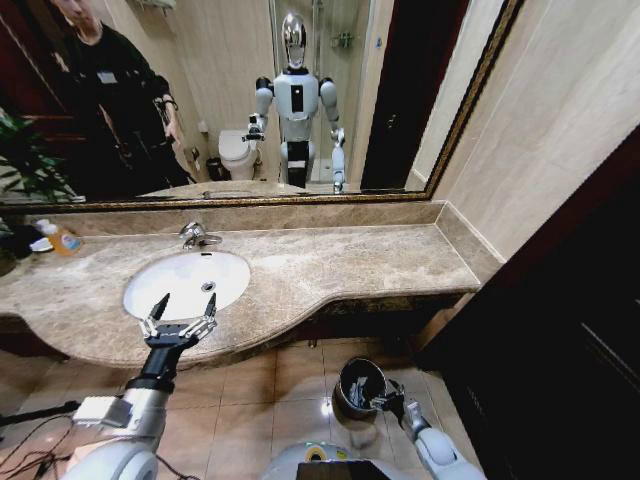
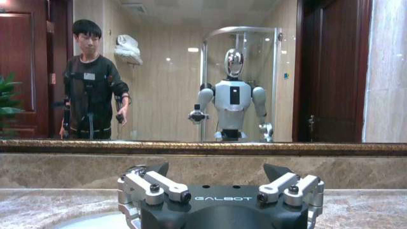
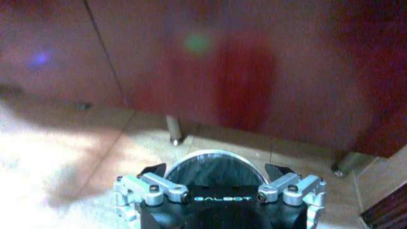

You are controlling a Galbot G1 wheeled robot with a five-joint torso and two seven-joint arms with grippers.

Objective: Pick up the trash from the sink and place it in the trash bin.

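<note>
Left gripper (image 1: 183, 308) spread open above the near rim of the sink (image 1: 232, 270), right gripper (image 1: 383, 401) spread open over the trash bin (image 1: 356, 382) on the floor

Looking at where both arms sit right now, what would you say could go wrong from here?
Two risks stand out. The left gripper hangs open at the near rim of the sink, so a steep descent might knock its fingers on the marble. The right gripper sits low at the trash bin, which stands free on the floor; a nudge could tip it.
</note>
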